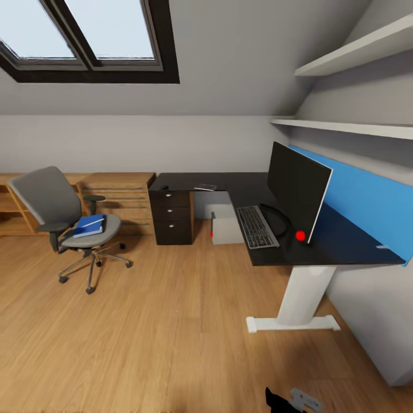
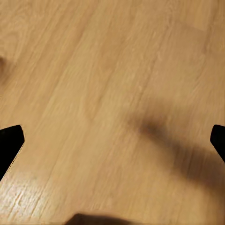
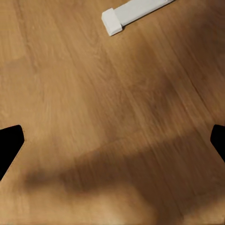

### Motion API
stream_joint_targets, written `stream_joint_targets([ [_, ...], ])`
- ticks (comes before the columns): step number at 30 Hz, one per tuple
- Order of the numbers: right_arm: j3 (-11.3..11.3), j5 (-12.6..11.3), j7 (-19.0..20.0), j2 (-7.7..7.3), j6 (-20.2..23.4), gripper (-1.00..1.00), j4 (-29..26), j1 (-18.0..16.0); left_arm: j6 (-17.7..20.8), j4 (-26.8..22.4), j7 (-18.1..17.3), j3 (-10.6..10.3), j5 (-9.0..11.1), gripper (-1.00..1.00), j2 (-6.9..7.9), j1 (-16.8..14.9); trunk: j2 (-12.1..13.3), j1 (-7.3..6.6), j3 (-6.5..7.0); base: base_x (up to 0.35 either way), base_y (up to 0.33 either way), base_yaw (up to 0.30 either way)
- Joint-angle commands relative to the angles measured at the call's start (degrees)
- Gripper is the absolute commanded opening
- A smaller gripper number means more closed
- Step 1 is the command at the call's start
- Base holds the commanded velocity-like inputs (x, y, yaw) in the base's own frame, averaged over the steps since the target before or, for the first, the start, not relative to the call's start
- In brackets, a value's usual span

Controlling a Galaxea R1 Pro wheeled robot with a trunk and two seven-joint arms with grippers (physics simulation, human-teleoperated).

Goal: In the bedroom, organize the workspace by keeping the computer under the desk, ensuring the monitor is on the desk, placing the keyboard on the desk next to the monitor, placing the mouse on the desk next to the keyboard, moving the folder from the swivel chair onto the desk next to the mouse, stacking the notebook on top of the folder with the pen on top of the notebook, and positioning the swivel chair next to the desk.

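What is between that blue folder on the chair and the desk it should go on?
Nothing visible. Bare wooden floor lies between the swivel chair holding the folder and the desk.

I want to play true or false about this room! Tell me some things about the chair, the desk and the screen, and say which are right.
1. The flat bright blue folder lies on the grey swivel chair. True.
2. The big black monitor stands on the floor. False: it stands on the black L-shaped desk.
3. The silver-grey keyboard with black keys lies in front of the monitor. True.
4. The light grey computer tower sits on top of the desk. False: it is under the desk.
5. The chair is tucked against the desk. False: it stands apart, near the wooden drawer chest.
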Motion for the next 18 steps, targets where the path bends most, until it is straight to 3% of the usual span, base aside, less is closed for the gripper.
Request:
stream_joint_targets([
  [1, 0.4, -0.6, 0.3, 0.03, -0.4, 1.0, 0.1, 0.0, -0.8, 1.0, -0.5, 0.1, 0.6, 1.0, -0.01, 0.0, 0.0, 0.0, -0.05, 0.0, 0.0, 0.225],
  [7, 0.5, -0.6, 0.3, 0.03, -0.9, 1.0, 0.1, 0.0, -4.0, 4.3, -0.6, 0.1, 0.5, 1.0, 0.03, 0.0, 0.0, 0.0, -0.05, 0.0, 0.0, 0.14],
  [13, 0.5, -0.5, 0.3, -0.05, -1.3, 1.0, 0.1, 0.1, -4.5, 5.0, -0.6, 0.1, 0.5, 1.0, 0.0, 0.0, 0.0, 0.0, -0.05, 0.0, 0.006, 0.026],
  [18, 0.5, -0.5, 0.3, -0.2, -1.3, 1.0, 0.1, 0.1, -4.6, 5.3, -0.5, 0.1, 0.6, 1.0, 0.0, 0.0, 0.0, 0.0, -0.05, 0.0, 0.191, 0.004],
])
